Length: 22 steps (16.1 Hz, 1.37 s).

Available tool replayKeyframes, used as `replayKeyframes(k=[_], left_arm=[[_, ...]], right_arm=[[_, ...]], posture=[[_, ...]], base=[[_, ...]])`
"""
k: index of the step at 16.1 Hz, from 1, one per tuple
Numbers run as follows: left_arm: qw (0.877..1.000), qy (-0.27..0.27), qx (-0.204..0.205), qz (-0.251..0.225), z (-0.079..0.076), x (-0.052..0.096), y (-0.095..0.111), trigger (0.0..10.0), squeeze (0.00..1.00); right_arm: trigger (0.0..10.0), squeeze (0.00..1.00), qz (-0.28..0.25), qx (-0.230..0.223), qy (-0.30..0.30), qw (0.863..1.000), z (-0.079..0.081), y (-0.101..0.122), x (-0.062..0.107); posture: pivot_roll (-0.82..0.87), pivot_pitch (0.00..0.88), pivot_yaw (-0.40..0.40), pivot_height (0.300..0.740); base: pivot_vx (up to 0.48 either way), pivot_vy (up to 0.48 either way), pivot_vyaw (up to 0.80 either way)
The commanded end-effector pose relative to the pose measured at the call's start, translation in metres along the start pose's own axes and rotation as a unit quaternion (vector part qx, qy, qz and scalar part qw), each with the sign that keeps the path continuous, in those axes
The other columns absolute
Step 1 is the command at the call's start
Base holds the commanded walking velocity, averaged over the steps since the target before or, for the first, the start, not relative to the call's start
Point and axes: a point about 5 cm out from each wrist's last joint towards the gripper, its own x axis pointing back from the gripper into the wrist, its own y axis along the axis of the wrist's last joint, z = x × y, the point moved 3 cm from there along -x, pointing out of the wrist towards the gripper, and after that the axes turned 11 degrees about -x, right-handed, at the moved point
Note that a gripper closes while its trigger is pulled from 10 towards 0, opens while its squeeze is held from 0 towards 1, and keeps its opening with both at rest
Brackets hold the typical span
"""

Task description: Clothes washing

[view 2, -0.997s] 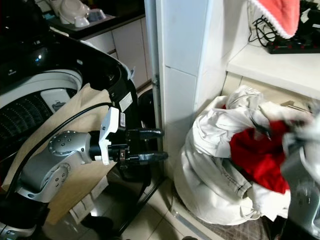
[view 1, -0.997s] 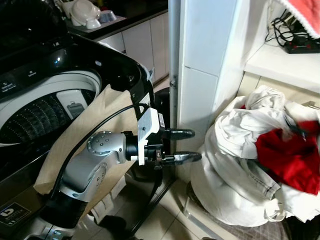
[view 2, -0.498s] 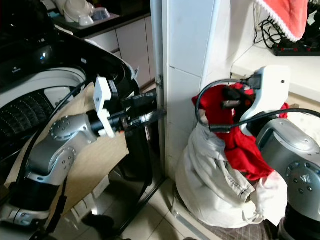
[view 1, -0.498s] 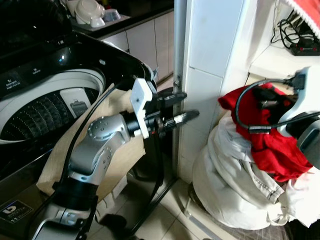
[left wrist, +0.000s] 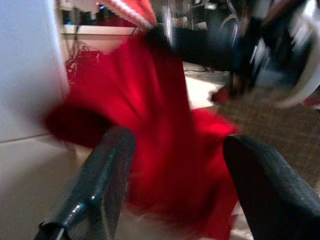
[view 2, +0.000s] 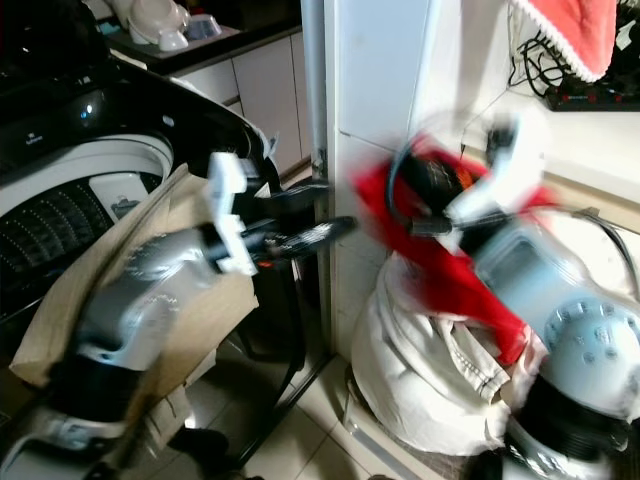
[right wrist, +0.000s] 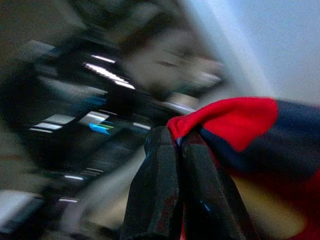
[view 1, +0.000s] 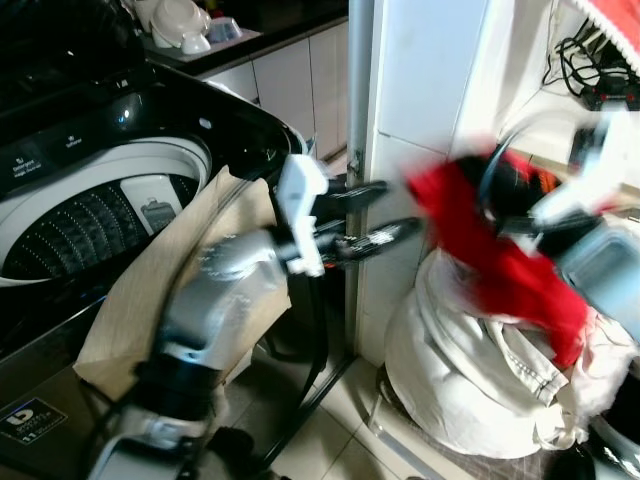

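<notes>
My right gripper (right wrist: 175, 142), blurred in the eye views, has its two black fingers pressed together on a fold of the bright red cloth garment (view 1: 480, 250), which hangs in the air above the white fabric laundry bag (view 1: 470, 370) standing on a brown woven surface beside the white tiled pillar (view 1: 420, 120). My left gripper (view 1: 385, 212) is held level between the black top-loading washing machine (view 1: 90, 200) and the garment, its fingers spread apart and holding nothing; in the left wrist view the red cloth lies just beyond the fingertips (left wrist: 112, 150). A stiff beige sheet leans on the machine's front edge.
</notes>
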Motion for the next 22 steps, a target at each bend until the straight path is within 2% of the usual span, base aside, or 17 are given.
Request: replayKeyframes(k=[1,3,6,7,8,9,10,11,12,13,14,15,17,18,19,22], left_arm=[[1.0,0.004,0.001,-0.004,0.002,-0.002,0.005,10.0,1.0],[1.0,0.009,0.009,-0.022,0.001,-0.006,0.01,10.0,1.0],[0.996,0.032,0.018,-0.08,0.004,-0.01,0.029,10.0,1.0],[0.996,0.032,0.012,-0.081,0.004,-0.01,0.03,10.0,0.82],[0.997,0.041,-0.004,-0.068,0.006,-0.01,0.027,10.0,0.0],[0.998,0.049,-0.032,-0.023,0.008,-0.008,0.015,10.0,0.0],[0.998,0.043,-0.034,-0.018,0.006,-0.007,0.014,10.0,0.0],[0.999,0.018,-0.028,-0.018,0.0,-0.003,0.014,10.0,0.0],[0.999,-0.049,-0.009,-0.006,-0.013,0.012,0.015,10.0,0.0],[0.998,-0.058,-0.007,-0.004,-0.014,0.015,0.015,10.0,0.0],[0.998,-0.058,-0.008,-0.006,-0.006,0.026,0.021,10.0,0.0],[0.999,-0.032,-0.016,-0.016,0.013,0.04,0.035,10.0,0.0],[0.999,-0.006,-0.031,-0.02,0.03,0.051,0.044,10.0,0.0],[0.997,0.033,-0.069,-0.022,0.05,0.06,0.057,10.0,0.0],[0.995,0.046,-0.081,-0.032,0.058,0.062,0.064,10.0,0.0],[0.994,0.041,-0.086,-0.056,0.062,0.058,0.077,10.0,0.0]], right_arm=[[0.0,0.0,-0.003,-0.029,0.047,0.998,0.013,0.001,-0.003],[0.0,0.0,0.005,-0.031,0.058,0.998,0.017,0.0,-0.007],[0.0,0.0,0.026,-0.039,0.056,0.997,0.018,-0.005,-0.012],[0.0,0.0,0.029,-0.043,0.055,0.997,0.019,-0.005,-0.012],[0.0,0.0,0.03,-0.046,0.056,0.997,0.019,-0.005,-0.012],[0.0,0.0,0.034,-0.053,0.059,0.996,0.022,-0.006,-0.013],[0.0,0.0,0.034,-0.054,0.059,0.996,0.022,-0.006,-0.013],[0.0,0.0,0.033,-0.053,0.057,0.996,0.022,-0.005,-0.013],[0.0,0.0,0.026,-0.052,0.043,0.997,0.017,-0.003,-0.012],[0.0,0.0,0.026,-0.052,0.04,0.998,0.017,-0.002,-0.012],[0.0,0.0,0.026,-0.052,0.037,0.998,0.016,-0.002,-0.011],[0.0,0.0,0.029,-0.053,0.035,0.998,0.016,-0.001,-0.01],[0.0,0.0,0.032,-0.051,0.034,0.998,0.015,-0.002,-0.009],[0.0,0.0,0.045,-0.042,0.031,0.998,0.014,-0.005,-0.008],[0.0,0.0,0.056,-0.037,0.031,0.997,0.014,-0.009,-0.007],[0.0,0.0,0.073,-0.024,0.02,0.997,0.01,-0.014,-0.005]], posture=[[-0.21,0.0,0.083,0.74],[-0.2,0.0,0.074,0.74],[-0.19,0.0,0.066,0.74],[-0.19,0.0,0.066,0.74],[-0.19,0.0,0.066,0.74],[-0.19,0.0,0.072,0.74],[-0.19,0.0,0.072,0.74],[-0.19,0.0,0.075,0.74],[-0.19,0.0,0.075,0.74],[-0.19,0.0,0.075,0.74],[-0.19,0.0,0.075,0.74],[-0.19,0.0,0.075,0.74],[-0.19,0.0,0.074,0.74],[-0.19,0.0,0.072,0.74],[-0.19,0.0,0.072,0.74],[-0.19,0.0,0.076,0.74]], base=[[0.0,0.0,0.0],[0.0,0.0,0.0],[0.0,0.0,0.0],[0.0,0.0,0.0],[0.0,0.0,0.0],[0.0,0.0,0.0],[0.0,0.0,0.0],[0.0,0.0,0.0],[0.0,0.0,0.0],[0.0,0.0,0.0],[0.0,0.0,0.0],[0.0,0.0,0.0],[0.0,0.0,0.0],[0.0,0.0,0.0],[0.0,0.0,0.0],[0.0,0.0,0.0]])
